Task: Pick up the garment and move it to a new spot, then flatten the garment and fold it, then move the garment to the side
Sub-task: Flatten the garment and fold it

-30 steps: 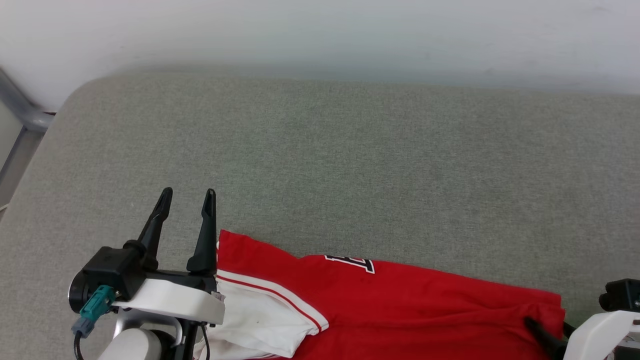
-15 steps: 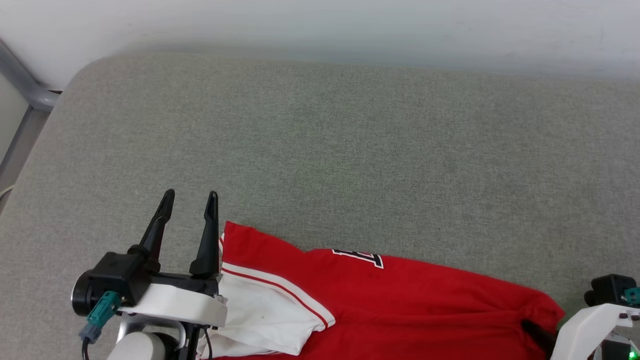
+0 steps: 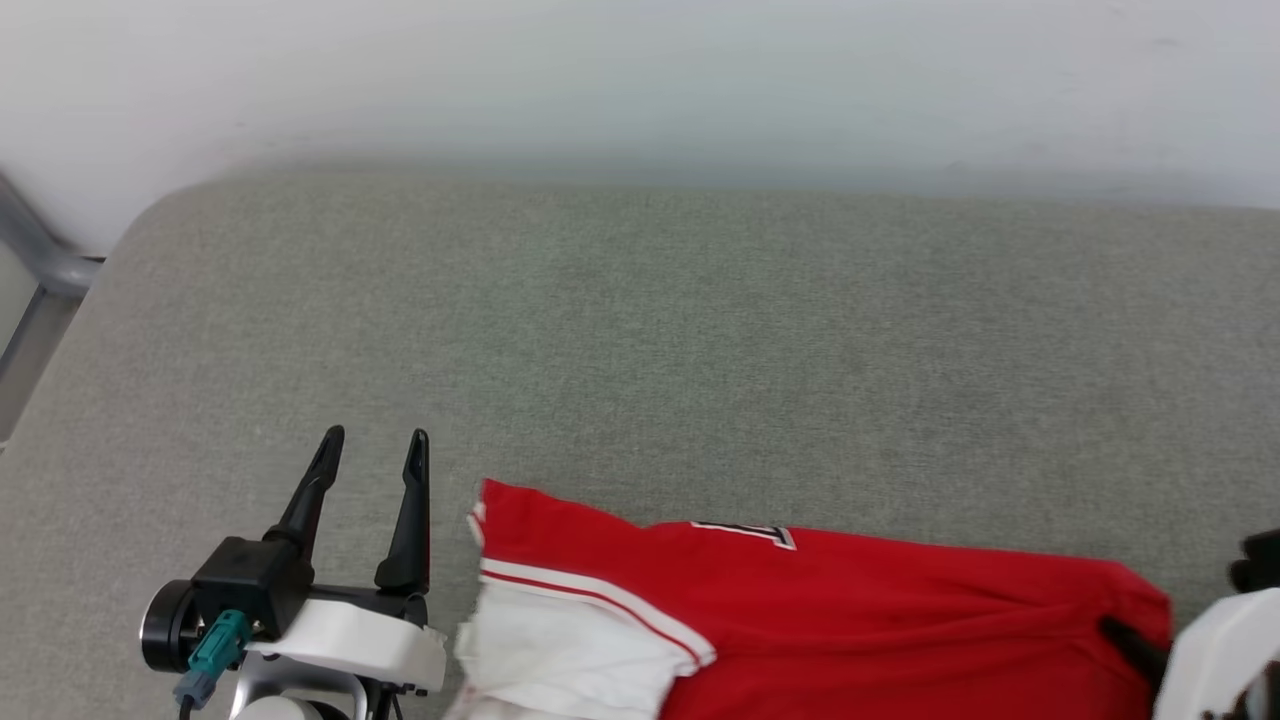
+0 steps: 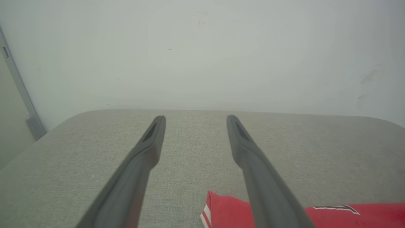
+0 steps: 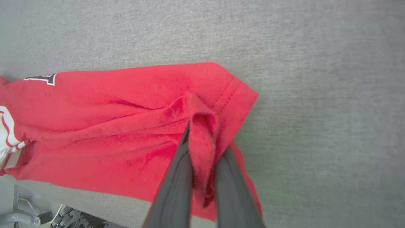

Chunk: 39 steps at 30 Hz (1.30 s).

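The left gripper (image 3: 377, 434) is reaching forward well above the near left part of the grey padded surface (image 3: 700, 330). Its two dark fingers are pointing toward the pale wall (image 3: 640, 80) and standing wide apart with nothing between them. The right gripper (image 5: 205, 144) is reaching in at the lower right corner of the head view, where a dark finger (image 3: 1128, 643) and a piece of pale forearm (image 3: 1215, 650) are showing, the rest being cut off by the frame. In the right wrist view its fingers are pinching together on a raised fold of red cloth near the hem corner of the garment (image 3: 850, 620). The garment is lying stretched along the near edge of the surface. Its white sleeve (image 3: 570, 660) is facing the left gripper, just beside it but not touching, and its red corner is sitting in the right gripper. The bottom of the head view is cutting off the garment's near side. The black, white-outlined number (image 3: 750, 531) is showing just a thin upper strip and cannot be read. Whether the pinched corner is lifting clear of the surface is hard to tell. A grey metal bar (image 3: 40, 262) is partly showing at the far left.
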{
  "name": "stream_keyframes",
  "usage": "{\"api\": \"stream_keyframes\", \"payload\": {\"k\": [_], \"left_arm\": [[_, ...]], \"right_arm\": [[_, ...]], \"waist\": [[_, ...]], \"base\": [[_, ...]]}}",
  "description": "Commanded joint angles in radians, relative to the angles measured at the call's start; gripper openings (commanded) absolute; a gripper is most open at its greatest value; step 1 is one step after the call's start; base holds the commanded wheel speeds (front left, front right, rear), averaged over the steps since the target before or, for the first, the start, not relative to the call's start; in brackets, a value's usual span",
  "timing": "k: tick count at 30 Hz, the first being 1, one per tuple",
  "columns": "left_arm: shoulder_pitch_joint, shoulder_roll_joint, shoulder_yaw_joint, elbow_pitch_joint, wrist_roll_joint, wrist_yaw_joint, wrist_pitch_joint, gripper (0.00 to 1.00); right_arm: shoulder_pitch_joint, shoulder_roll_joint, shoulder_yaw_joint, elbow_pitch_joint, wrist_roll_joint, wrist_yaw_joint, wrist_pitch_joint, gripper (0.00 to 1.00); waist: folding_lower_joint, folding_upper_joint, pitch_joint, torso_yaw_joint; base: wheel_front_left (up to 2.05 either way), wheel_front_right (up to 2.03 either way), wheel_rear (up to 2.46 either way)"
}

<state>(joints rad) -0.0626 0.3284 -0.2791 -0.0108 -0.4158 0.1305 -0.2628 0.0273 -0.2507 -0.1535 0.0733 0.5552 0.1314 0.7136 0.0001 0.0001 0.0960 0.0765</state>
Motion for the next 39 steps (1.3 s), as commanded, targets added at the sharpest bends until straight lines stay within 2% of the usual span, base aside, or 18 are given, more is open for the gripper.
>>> {"api": "stream_keyframes", "payload": {"k": [1,7,10,12,17,21,25,30,34,39], "left_arm": [[0.016,0.0,0.0,0.0,0.007,-0.003,-0.002,1.0],[0.028,0.002,-0.011,0.003,0.008,0.0,0.002,1.0],[0.032,0.003,-0.015,0.004,0.007,0.004,0.004,1.0],[0.034,0.005,-0.018,0.005,0.009,0.006,0.007,1.0],[0.032,0.012,-0.023,0.003,0.014,0.008,0.012,1.0],[0.028,0.015,-0.027,0.0,0.015,0.009,0.015,1.0],[0.014,0.012,-0.037,0.003,0.015,0.003,0.02,1.0],[-0.009,0.01,-0.051,-0.005,0.014,-0.004,0.029,1.0],[-0.019,0.003,-0.055,-0.001,0.016,-0.007,0.022,1.0],[-0.048,-0.01,-0.06,0.008,0.018,-0.017,0.014,1.0]], "right_arm": [[-0.006,-0.02,-0.036,0.008,0.002,-0.002,0.007,0.0],[0.006,-0.04,-0.179,0.026,-0.005,-0.001,0.048,0.0],[-0.005,-0.007,-0.246,0.021,0.026,-0.001,0.086,0.0],[-0.021,0.041,-0.282,0.022,0.087,-0.001,0.142,0.0],[-0.049,0.167,-0.322,-0.013,0.323,-0.001,0.315,0.0],[-0.059,0.197,-0.318,-0.013,0.466,-0.001,0.38,0.0],[-0.047,0.203,-0.23,0.047,0.681,-0.001,0.384,0.0],[-0.036,0.202,-0.038,0.071,0.864,-0.001,0.307,0.0],[-0.059,0.201,0.106,0.056,0.927,-0.001,0.235,0.0],[-0.109,0.201,0.257,0.049,0.945,-0.001,0.139,0.0]], "waist": [[-0.0001,-0.0001,-0.013,-0.014],[-0.0001,-0.0001,-0.031,-0.03],[-0.0001,-0.0001,-0.036,-0.036],[-0.0001,-0.0001,-0.039,-0.039],[-0.0001,-0.0001,-0.042,-0.034],[-0.0001,-0.0001,-0.043,-0.026],[-0.0001,-0.0001,-0.044,-0.003],[-0.0001,-0.0001,-0.032,0.03],[-0.0001,-0.0001,-0.009,0.054],[-0.0001,-0.0001,0.036,0.089]], "base": [[0.0,0.0,0.0],[0.0,0.0,0.0],[0.0,0.0,0.0],[0.0,0.0,0.0],[0.0,0.0,0.0],[0.0,0.0,0.0],[0.0,0.0,0.0],[0.0,0.0,0.0],[0.0,0.0,0.0],[0.0,0.0,0.0]]}}
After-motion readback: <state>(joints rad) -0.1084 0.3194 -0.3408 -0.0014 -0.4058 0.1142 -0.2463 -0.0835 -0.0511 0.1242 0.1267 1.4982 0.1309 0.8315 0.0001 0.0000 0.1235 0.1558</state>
